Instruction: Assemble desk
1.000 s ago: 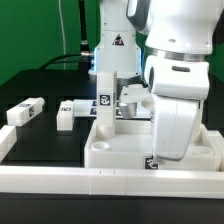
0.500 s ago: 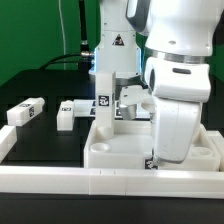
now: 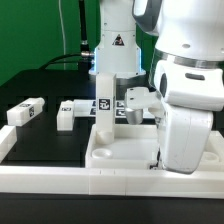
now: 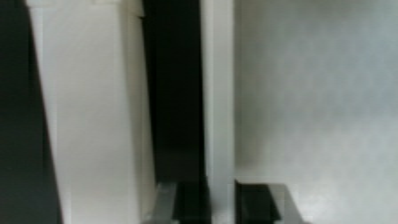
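Observation:
The white tray-like tabletop [image 3: 120,150] lies just behind the front border rail. One white tagged leg [image 3: 104,100] stands upright in its back corner on the exterior view's left. Two more legs [image 3: 24,112] [image 3: 68,114] lie loose on the black table to the left. My gripper [image 4: 221,205] is low at the tabletop's front rim. In the exterior view it is hidden behind my bulky white wrist [image 3: 190,135], near a small tag [image 3: 155,163]. In the wrist view the dark fingers [image 4: 178,205] stand close together with the thin white rim [image 4: 215,100] pinched between them.
The long white border rail [image 3: 60,182] runs along the front, and it also shows in the wrist view [image 4: 89,100], parallel to the rim across a narrow black gap. The robot base [image 3: 112,45] stands behind the tabletop. A fourth leg is not in view.
My arm has moved toward the exterior view's right. The tabletop, with its upright leg, seems to have shifted slightly toward the front with it.

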Robot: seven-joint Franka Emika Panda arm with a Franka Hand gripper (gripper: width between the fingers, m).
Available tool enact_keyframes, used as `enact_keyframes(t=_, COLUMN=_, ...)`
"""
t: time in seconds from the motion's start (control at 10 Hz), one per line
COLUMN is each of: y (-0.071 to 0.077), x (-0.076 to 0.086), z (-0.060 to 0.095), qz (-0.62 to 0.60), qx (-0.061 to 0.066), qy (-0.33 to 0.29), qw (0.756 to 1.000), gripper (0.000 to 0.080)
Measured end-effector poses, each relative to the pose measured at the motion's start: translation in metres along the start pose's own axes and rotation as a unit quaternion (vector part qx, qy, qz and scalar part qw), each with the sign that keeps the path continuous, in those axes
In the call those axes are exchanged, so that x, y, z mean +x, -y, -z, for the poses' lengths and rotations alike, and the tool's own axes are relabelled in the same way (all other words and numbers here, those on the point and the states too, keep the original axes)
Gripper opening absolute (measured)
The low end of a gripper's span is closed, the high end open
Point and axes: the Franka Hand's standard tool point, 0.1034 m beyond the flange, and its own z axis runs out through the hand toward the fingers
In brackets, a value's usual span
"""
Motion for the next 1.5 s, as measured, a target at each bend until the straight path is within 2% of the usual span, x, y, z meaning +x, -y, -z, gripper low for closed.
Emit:
enact_keyframes(t=0.1, y=0.000, x=0.000, z=0.000, qz=-0.001, qx=0.010, qy=0.004, qw=1.000, gripper=0.0060)
enact_keyframes(t=0.2, y=0.000, x=0.000, z=0.000, qz=-0.003, qx=0.011, qy=0.005, qw=1.000, gripper=0.0060)
enact_keyframes(t=0.3, y=0.003, x=0.000, z=0.002, qz=-0.009, qx=0.018, qy=0.008, qw=1.000, gripper=0.0060)
enact_keyframes(t=0.4, y=0.005, x=0.000, z=0.011, qz=-0.015, qx=0.020, qy=0.011, qw=1.000, gripper=0.0155)
enact_keyframes(t=0.5, y=0.004, x=-0.001, z=0.021, qz=-0.023, qx=0.015, qy=0.009, qw=1.000, gripper=0.0291)
enact_keyframes(t=0.6, y=0.004, x=-0.004, z=0.031, qz=-0.028, qx=0.009, qy=0.008, qw=1.000, gripper=0.0291)
enact_keyframes(t=0.7, y=0.003, x=-0.010, z=0.044, qz=-0.032, qx=0.003, qy=0.008, qw=0.999, gripper=0.0492)
enact_keyframes(t=0.8, y=0.002, x=-0.015, z=0.053, qz=-0.036, qx=-0.002, qy=0.007, qw=0.999, gripper=0.0600)
enact_keyframes(t=0.9, y=-0.001, x=-0.020, z=0.062, qz=-0.039, qx=-0.008, qy=0.008, qw=0.999, gripper=0.0600)
enact_keyframes(t=1.0, y=-0.006, x=-0.027, z=0.073, qz=-0.046, qx=-0.018, qy=0.007, qw=0.999, gripper=0.0639)
enact_keyframes(t=1.1, y=-0.002, x=-0.035, z=0.072, qz=-0.056, qx=-0.020, qy=0.008, qw=0.998, gripper=0.0639)
enact_keyframes(t=1.2, y=0.001, x=-0.037, z=0.068, qz=-0.058, qx=-0.016, qy=0.009, qw=0.998, gripper=0.0648)
enact_keyframes(t=1.5, y=0.000, x=-0.035, z=0.068, qz=-0.076, qx=-0.016, qy=0.008, qw=0.997, gripper=0.0649)
